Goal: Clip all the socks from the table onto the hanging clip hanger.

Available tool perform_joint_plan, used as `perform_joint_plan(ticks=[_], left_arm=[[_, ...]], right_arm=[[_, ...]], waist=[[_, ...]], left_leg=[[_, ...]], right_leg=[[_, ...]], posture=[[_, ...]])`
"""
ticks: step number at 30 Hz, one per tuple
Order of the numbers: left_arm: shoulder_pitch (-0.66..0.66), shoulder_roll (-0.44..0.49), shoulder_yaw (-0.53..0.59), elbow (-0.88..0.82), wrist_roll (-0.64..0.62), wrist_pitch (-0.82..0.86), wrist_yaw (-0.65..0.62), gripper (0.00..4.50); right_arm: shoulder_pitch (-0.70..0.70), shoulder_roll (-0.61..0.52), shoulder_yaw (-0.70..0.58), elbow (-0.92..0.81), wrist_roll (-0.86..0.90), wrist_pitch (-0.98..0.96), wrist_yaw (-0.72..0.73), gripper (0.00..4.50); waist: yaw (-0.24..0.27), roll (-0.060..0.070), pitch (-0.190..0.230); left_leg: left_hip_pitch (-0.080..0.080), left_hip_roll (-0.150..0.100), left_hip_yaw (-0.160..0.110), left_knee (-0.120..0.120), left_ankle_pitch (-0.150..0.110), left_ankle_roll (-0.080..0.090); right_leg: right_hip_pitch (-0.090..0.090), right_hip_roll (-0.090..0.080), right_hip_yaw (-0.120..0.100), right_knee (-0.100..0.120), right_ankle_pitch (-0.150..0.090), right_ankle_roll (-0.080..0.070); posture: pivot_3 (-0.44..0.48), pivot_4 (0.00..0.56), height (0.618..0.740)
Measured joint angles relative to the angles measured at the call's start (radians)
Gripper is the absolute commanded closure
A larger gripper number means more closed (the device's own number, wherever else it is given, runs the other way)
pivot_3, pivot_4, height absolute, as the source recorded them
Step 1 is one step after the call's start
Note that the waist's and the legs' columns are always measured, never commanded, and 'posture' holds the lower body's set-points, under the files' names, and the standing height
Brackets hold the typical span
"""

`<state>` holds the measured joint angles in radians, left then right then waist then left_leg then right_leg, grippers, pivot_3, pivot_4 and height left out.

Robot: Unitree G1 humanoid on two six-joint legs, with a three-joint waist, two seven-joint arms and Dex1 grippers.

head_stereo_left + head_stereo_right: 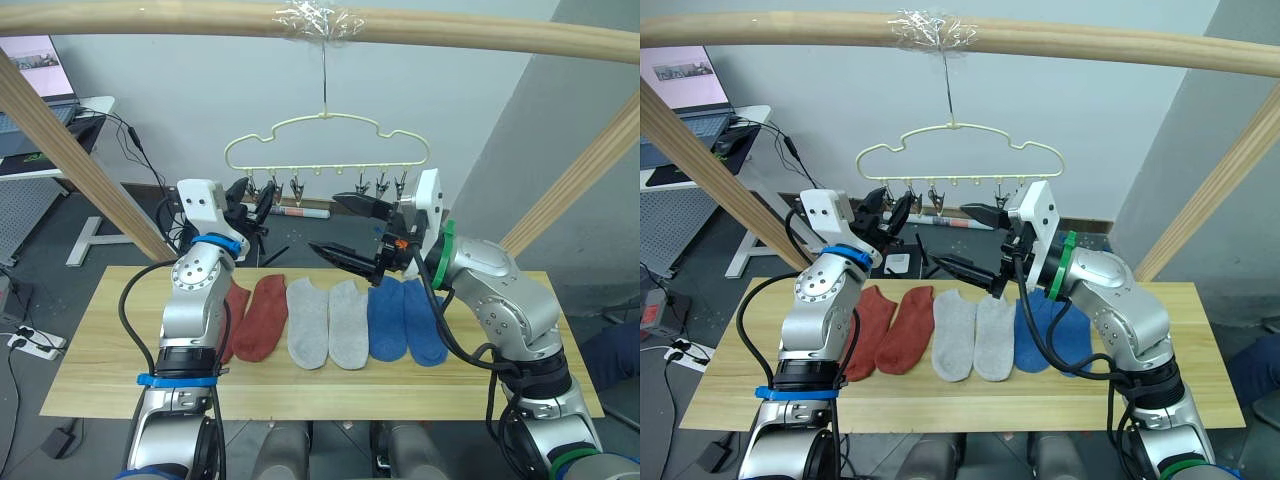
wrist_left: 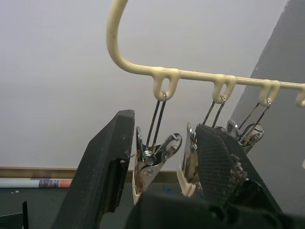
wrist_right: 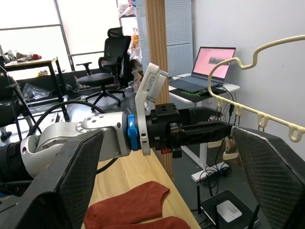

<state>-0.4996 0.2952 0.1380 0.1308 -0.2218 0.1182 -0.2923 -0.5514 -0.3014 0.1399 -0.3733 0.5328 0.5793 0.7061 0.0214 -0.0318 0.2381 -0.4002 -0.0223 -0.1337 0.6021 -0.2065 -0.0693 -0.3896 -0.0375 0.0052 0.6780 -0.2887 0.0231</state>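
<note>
Six socks lie in a row on the table: two rust-red, two light grey and two blue. My left arm partly hides the leftmost red one. The pale clip hanger hangs by its hook from the wooden pole, with its metal clips dangling. My left gripper is raised to the hanger's left end and is open. Its fingers stand either side of the end clip. My right gripper hovers open and empty above the grey socks, below the hanger's middle.
A thick wooden pole spans the top, and slanted posts come down at both table ends. Behind the table on the left are a desk with a laptop and cables. An office chair stands further off.
</note>
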Motion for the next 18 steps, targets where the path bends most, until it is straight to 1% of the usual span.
perform_joint_plan(ticks=[2,3,14,18], left_arm=[[0.009,0.005,0.006,-0.001,0.000,0.000,0.000,2.18],[0.017,0.008,0.007,-0.001,0.000,0.000,-0.001,2.18],[0.021,0.007,0.007,-0.001,0.001,0.000,-0.003,2.18],[0.051,0.007,0.007,-0.018,-0.001,0.005,-0.004,2.18]], right_arm=[[0.000,0.002,0.000,-0.006,0.002,0.004,-0.007,0.00],[0.000,0.002,0.000,-0.011,0.005,0.006,-0.009,0.00],[-0.013,0.000,-0.002,-0.017,0.030,0.021,-0.027,0.00],[-0.013,-0.005,-0.005,-0.017,0.038,0.027,-0.034,0.00]], waist=[[0.000,0.000,0.000],[0.000,0.000,0.000],[-0.001,0.000,0.000],[-0.003,0.000,0.000]], left_leg=[[0.000,0.000,0.000,0.000,0.000,0.000],[0.000,0.000,0.000,0.000,0.000,0.000],[0.000,0.000,0.000,0.000,0.000,0.000],[0.000,0.000,0.000,0.000,0.000,0.000]], right_leg=[[0.000,0.000,0.000,0.000,0.000,0.000],[0.000,0.000,0.000,0.000,0.000,0.000],[0.000,0.000,0.000,0.000,0.000,0.000],[0.000,0.000,0.000,0.000,0.000,0.000]], posture=[[0.096,0.215,0.740],[0.096,0.204,0.740],[0.083,0.213,0.740],[0.083,0.217,0.740]])
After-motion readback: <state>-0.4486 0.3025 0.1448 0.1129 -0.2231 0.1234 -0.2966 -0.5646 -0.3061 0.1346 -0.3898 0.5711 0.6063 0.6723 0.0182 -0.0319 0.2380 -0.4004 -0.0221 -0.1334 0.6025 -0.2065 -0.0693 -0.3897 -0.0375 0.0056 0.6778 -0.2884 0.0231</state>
